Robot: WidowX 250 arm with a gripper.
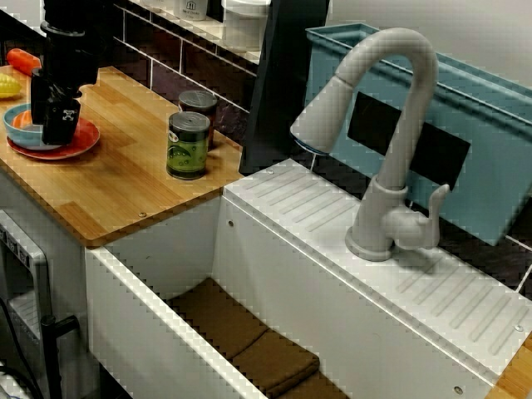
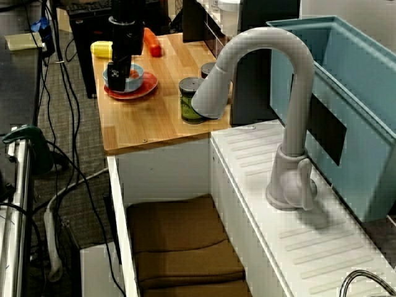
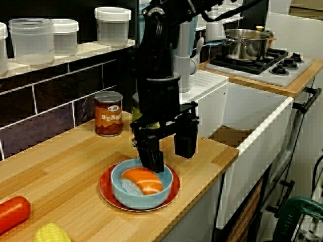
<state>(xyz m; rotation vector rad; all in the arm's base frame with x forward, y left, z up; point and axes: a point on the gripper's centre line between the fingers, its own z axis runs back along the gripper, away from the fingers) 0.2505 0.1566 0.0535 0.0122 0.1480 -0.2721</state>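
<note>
Your gripper (image 3: 169,157) is spread, one finger inside the blue bowl (image 3: 125,195), one outside its rim. The bowl sits on the red plate (image 3: 104,189) on the counter (image 3: 65,166). Close slowly and squarely, lest it tip.

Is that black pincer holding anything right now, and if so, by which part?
Nothing is held. The pincer stands open over the blue bowl: one finger dips inside the rim next to the orange food, and the other hangs outside it.
</note>
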